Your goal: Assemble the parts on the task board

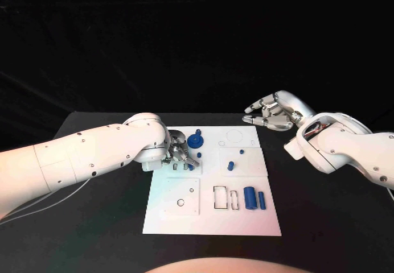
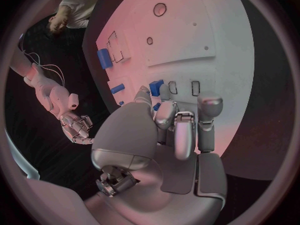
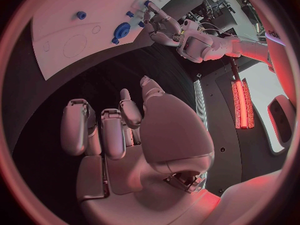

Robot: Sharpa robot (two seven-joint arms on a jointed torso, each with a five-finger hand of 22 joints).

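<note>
Fingers [image 1: 182, 154] of left hand [image 1: 176, 152] still open around blue part [image 1: 191, 163] over task board [image 1: 246, 224]; right hand [image 1: 271, 112] curled, holding nothing.

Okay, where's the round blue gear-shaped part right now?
In the head view the round blue part sits near the far edge of the task board, left of centre, just beyond the left hand.

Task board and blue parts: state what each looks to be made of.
Task board: looks like matte white plastic or painted sheet, flat with thin outlined cutouts and no glare; the exact material stays open. Blue parts: probably moulded or printed plastic, with uniform saturated colour, a smooth surface and only a faint sheen.
</note>
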